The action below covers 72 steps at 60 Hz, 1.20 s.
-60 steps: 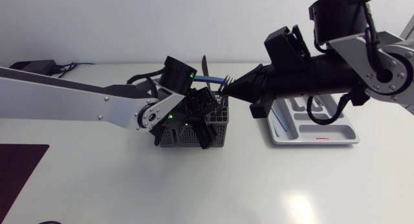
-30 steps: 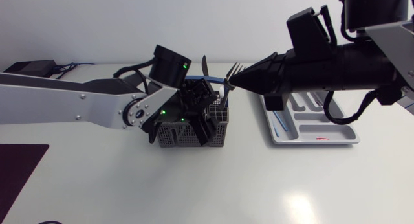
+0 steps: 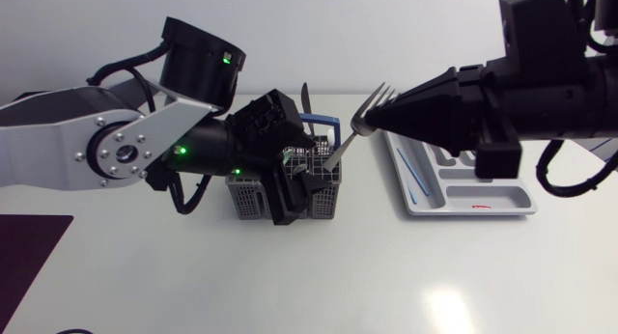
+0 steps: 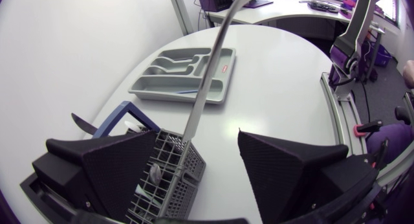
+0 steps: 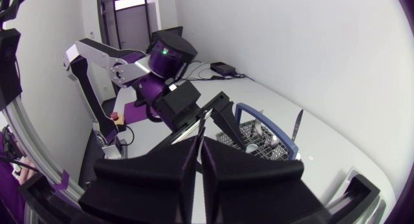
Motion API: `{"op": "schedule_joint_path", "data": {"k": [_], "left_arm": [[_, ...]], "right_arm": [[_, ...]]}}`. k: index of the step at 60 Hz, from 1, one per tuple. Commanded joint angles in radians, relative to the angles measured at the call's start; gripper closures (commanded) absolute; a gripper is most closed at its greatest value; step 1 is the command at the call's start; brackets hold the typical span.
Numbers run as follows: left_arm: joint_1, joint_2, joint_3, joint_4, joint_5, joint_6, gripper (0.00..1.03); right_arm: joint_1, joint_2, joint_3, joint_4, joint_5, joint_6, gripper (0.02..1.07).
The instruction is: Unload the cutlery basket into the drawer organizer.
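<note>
Steel fork (image 3: 359, 129) up in our right gripper (image 3: 388, 118).
Right arm is stretching in level, fingers pinching the fork over the basket (image 3: 249, 201), organizer (image 3: 502, 195) beside; our left gripper (image 3: 290, 194) is gaping wide at the basket.

From the head view, the left gripper (image 3: 299, 204) covers much of the cutlery basket (image 3: 249, 197), so its contents cannot be told. The fork (image 3: 355, 131) shows its handle end beside that gripper. The right gripper (image 3: 384, 124) and its arm hide the far compartments of the drawer organizer (image 3: 483, 208), and the thin blue item (image 3: 415, 184) lying there is too small to name. The left wrist view cuts off the fork's tines, ahead of its gripper. In the right wrist view, the pressed-together fingers conceal nearly all of the fork.
</note>
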Motion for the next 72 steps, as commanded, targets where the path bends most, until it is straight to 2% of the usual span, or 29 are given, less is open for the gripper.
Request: {"op": "schedule_joint_path", "data": {"k": [1, 6, 19, 27, 33, 40, 41, 50, 56, 62, 72], "left_arm": [[0.020, -0.014, 0.015, -0.045, 0.068, 0.024, 0.06], [0.026, -0.011, 0.022, -0.070, 0.113, 0.044, 0.06], [0.104, 0.033, 0.085, -0.107, 0.269, 0.046, 0.07], [0.124, 0.062, 0.116, -0.166, 0.383, 0.084, 0.12], [0.118, 0.073, 0.121, -0.223, 0.430, 0.138, 0.16], [0.103, 0.079, 0.118, -0.242, 0.440, 0.158, 0.18], [0.103, 0.079, 0.119, -0.242, 0.441, 0.159, 0.22], [0.107, 0.079, 0.124, -0.242, 0.463, 0.165, 0.42], [0.104, 0.079, 0.121, -0.240, 0.487, 0.175, 0.60], [0.107, 0.081, 0.121, -0.242, 0.519, 0.179, 0.65], [0.109, 0.082, 0.119, -0.245, 0.542, 0.182, 0.66]], "right_arm": [[-0.010, -0.029, -0.021, -0.017, -0.033, -0.019, 0.99], [-0.010, -0.046, -0.027, -0.034, -0.061, -0.019, 0.99], [-0.001, -0.072, -0.028, -0.073, -0.085, -0.017, 0.99], [0.009, -0.086, -0.027, -0.077, -0.088, 0.000, 0.99], [0.019, -0.090, -0.027, -0.077, -0.093, 0.014, 0.99], [0.040, -0.097, -0.030, -0.076, -0.091, 0.034, 0.99], [0.042, -0.098, -0.030, -0.073, -0.091, 0.038, 0.99], [0.055, -0.107, -0.030, -0.065, -0.090, 0.064, 0.99], [0.059, -0.112, -0.036, -0.065, -0.090, 0.072, 0.99], [0.062, -0.113, -0.042, -0.065, -0.090, 0.073, 0.99], [0.065, -0.120, -0.045, -0.065, -0.090, 0.076, 0.99]]}}
